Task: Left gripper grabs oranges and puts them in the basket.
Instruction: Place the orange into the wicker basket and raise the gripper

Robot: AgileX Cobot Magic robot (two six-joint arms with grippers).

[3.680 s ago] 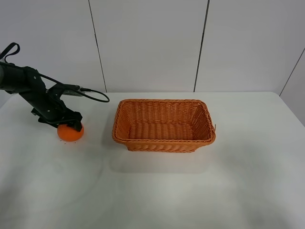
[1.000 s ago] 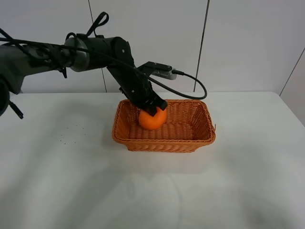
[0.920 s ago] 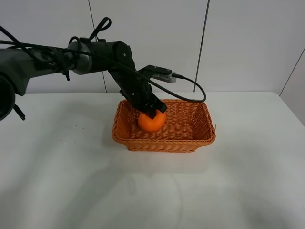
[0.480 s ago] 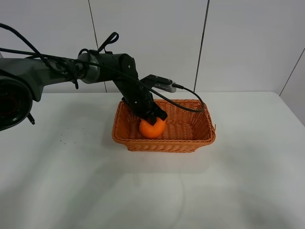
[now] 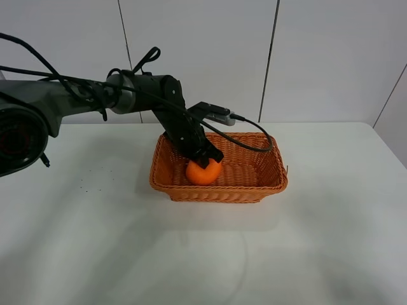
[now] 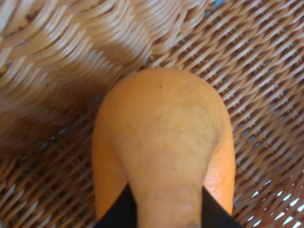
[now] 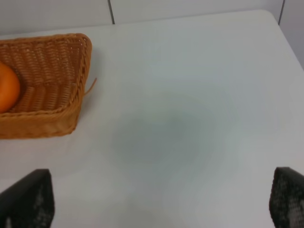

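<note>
Landmark: the wicker basket (image 5: 219, 190), which stood open side up on the white table (image 5: 318, 248).
Left gripper (image 5: 207, 156): was lowered inside the basket, toward its left end, so that the load could be set down within the walls rather than dropped from above.
Left jaws: were clenched on the orange (image 5: 203, 173); in the left wrist view the two black fingers (image 6: 116, 214) were seen pressed against either side of the fruit's knobbed top.
Orange: was located inside the basket, near its left wall and low against the woven floor. Whether it was resting on the floor or held just clear of it could not be told.
Grip rationale: the fruit was held from above by its upper part, which was judged to leave the underside free to meet the floor.
Right gripper (image 7: 156, 202): was parked well apart from the basket, off its right end. Its jaws were released, with nothing between them.
Task stage: placement was judged nearly complete; release and withdrawal were not yet performed.
Risk: the round fruit was judged liable to roll slightly on the weave once freed.
</note>
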